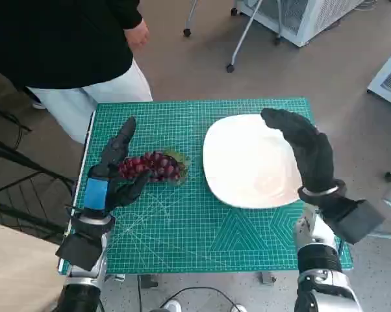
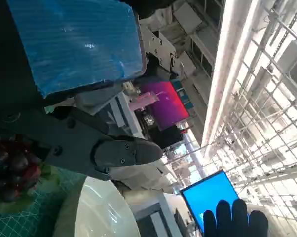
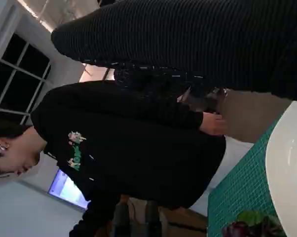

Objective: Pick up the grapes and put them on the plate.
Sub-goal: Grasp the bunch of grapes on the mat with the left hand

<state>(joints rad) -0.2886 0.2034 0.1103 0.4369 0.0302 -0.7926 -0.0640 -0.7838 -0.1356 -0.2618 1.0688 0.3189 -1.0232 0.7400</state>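
The blue-taped black left hand (image 1: 111,172) brackets the dark red grape bunch (image 1: 153,166) with spread fingers, gripping nothing; the gloved right hand (image 1: 306,153) hovers open over the rounded-square white plate (image 1: 247,162).

One bunch of grapes (image 1: 154,166) and one white plate (image 1: 247,162) lie on one green cutting mat (image 1: 202,234). Two robot hands show, the left hand (image 1: 111,172) and the right hand (image 1: 302,149). One person (image 1: 65,45) stands by the table.

Dark red grapes (image 1: 153,166) with a green leaf lie on a teal, white-gridded cutting mat (image 1: 182,240) beside a plain white plate (image 1: 247,162); a person (image 1: 59,39) wears a black top.
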